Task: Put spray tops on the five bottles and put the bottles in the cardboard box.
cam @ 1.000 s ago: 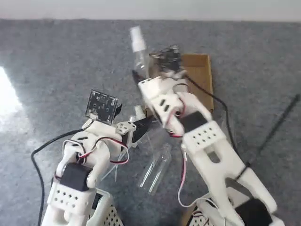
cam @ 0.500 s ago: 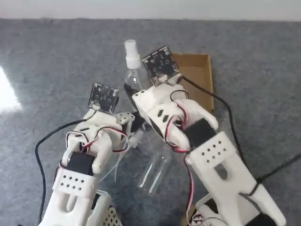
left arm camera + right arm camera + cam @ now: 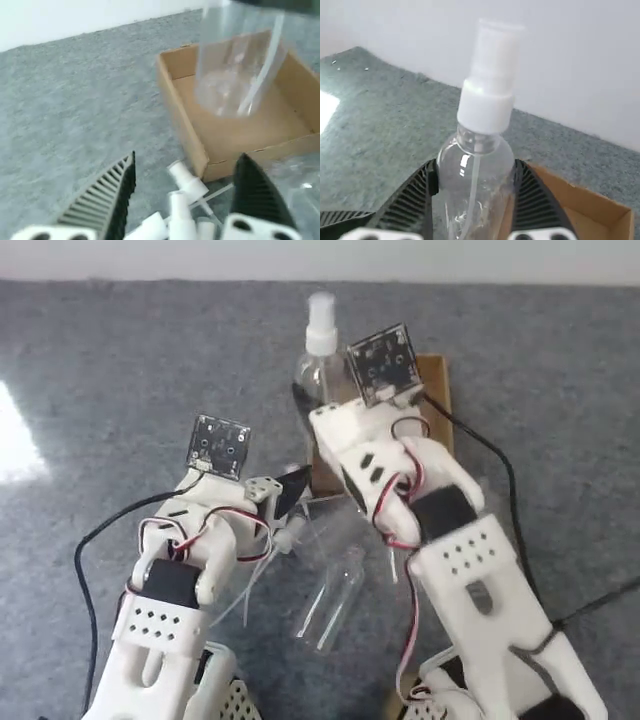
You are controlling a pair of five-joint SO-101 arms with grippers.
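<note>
The right gripper (image 3: 312, 400) is clamped on a clear bottle (image 3: 312, 370) in the upper centre of the high view, one jaw on each side of the rounded body. The bottle stands upright and carries a white spray top (image 3: 321, 325). In the right wrist view the black jaws of this gripper (image 3: 476, 175) press on the bottle (image 3: 480, 150) just under its shoulder. The spray top (image 3: 487, 85) sits straight on the neck, and a thin dip tube runs down inside the clear wall.

The cardboard box (image 3: 438, 385) lies just right of the held bottle on the grey table (image 3: 120, 370), mostly hidden by the right arm. In the left wrist view the box (image 3: 187, 125) fills the right half of the frame, open side up, with its brown floor showing. The bottle (image 3: 235, 65) hangs blurred before that opening at the upper right. I cannot tell whether its base is inside the walls.

The left gripper (image 3: 285, 502) sits left of centre with its jaws wide apart, holding nothing. In its own view the gripper (image 3: 187, 160) frames a small heap of loose spray tops (image 3: 187, 182) lying against the near corner of the box. The same spray tops (image 3: 290, 535) show just below the jaws in the high view.

A second clear bottle (image 3: 335, 600) lies on its side below centre, uncapped, between the two arms.
</note>
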